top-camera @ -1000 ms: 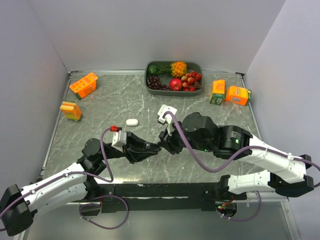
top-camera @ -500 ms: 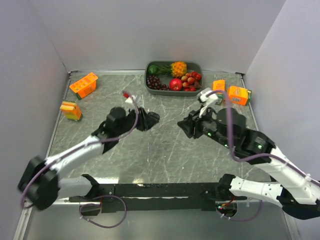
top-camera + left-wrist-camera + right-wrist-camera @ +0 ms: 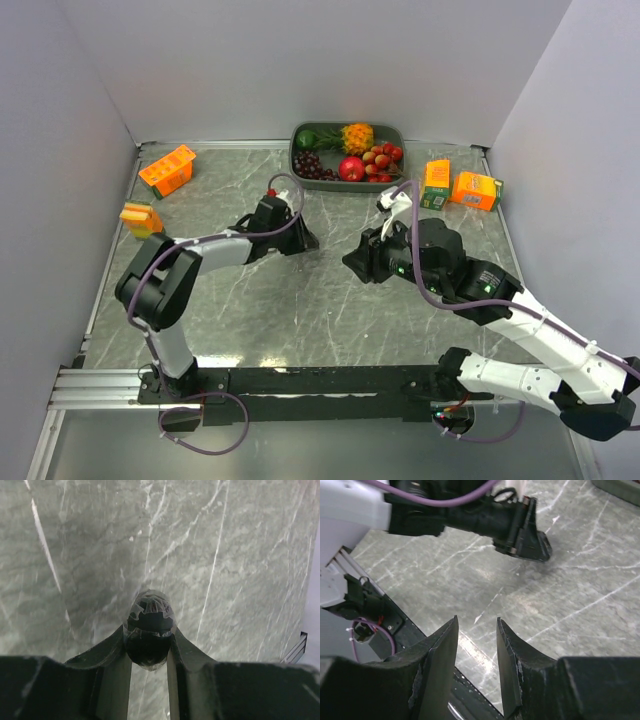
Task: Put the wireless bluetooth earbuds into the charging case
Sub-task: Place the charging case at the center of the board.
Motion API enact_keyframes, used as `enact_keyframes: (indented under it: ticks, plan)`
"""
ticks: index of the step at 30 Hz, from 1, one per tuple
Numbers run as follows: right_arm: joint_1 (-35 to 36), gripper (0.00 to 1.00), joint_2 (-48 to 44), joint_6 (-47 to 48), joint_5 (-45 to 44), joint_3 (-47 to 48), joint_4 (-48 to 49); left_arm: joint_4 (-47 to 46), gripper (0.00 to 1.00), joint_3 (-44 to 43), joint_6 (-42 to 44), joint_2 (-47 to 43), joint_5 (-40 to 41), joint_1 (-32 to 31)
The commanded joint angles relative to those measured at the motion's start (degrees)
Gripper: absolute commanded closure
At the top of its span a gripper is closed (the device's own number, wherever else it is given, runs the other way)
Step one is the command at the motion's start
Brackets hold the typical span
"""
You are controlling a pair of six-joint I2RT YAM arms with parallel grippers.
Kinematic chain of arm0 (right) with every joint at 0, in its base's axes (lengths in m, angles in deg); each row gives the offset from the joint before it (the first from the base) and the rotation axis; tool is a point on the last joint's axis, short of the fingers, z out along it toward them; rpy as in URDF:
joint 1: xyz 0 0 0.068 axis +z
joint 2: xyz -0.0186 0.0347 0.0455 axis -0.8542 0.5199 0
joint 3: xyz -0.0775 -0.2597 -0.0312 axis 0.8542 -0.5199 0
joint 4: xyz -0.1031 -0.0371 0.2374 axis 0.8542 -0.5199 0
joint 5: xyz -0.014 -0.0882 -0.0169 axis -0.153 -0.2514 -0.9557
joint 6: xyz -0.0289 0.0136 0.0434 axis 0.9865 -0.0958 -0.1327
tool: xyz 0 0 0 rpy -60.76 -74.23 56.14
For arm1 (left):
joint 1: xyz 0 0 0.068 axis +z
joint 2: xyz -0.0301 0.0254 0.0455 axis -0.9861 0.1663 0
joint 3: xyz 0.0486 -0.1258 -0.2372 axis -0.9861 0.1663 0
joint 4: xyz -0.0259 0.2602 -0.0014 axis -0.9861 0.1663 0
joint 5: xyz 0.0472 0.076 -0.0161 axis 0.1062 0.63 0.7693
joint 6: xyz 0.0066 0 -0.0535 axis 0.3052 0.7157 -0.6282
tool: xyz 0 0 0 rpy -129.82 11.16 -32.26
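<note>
My left gripper is shut on a small glossy black bud with a clear ruffled tip, which looks like a black earbud. It is held just above the marble table. From above, the left gripper lies low at the table's middle, pointing right. To its right, my right gripper hovers, turned toward it. In the right wrist view the right gripper is open with nothing between its fingers, and the left gripper shows beyond them. The charging case is out of view, and no white earbuds show.
A dark tray of fruit stands at the back centre. Two orange cartons sit at the left, and two more at the back right. White walls close off three sides.
Both grippers have left the front centre, where they met. The left arm has stretched toward the back and the right has pulled back right. The white case seen earlier on the table no longer shows.
</note>
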Motion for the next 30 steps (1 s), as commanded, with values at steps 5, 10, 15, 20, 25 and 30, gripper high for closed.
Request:
enact_keyframes:
  ticks: [5,10,15,20,25,30]
  plan:
    - [-1.31,0.56,-0.57,0.2,2.1,-0.38,3.77,1.42,0.91,-6.33,-1.45,6.85,-2.0,0.41]
    - [-1.84,0.55,-1.1,0.2,2.46,-0.46,3.68,2.57,0.75,-6.24,-1.63,8.0,-2.52,1.03]
    - [-2.02,0.56,-1.1,-0.24,2.55,-0.46,3.68,3.62,0.61,-5.45,-0.93,8.17,-2.96,1.64]
    - [-2.2,0.55,-1.27,-0.33,2.28,-0.46,3.07,3.89,0.5,-4.14,-0.84,7.21,-3.23,2.17]
    - [-2.37,0.55,-1.8,-0.33,1.67,-0.46,2.63,4.85,0.46,-2.82,-0.05,5.89,-2.7,2.43]
    - [-2.46,0.55,-2.07,-0.33,1.49,-0.64,2.36,5.73,0.46,-1.32,0.48,3.61,-2.7,3.05]
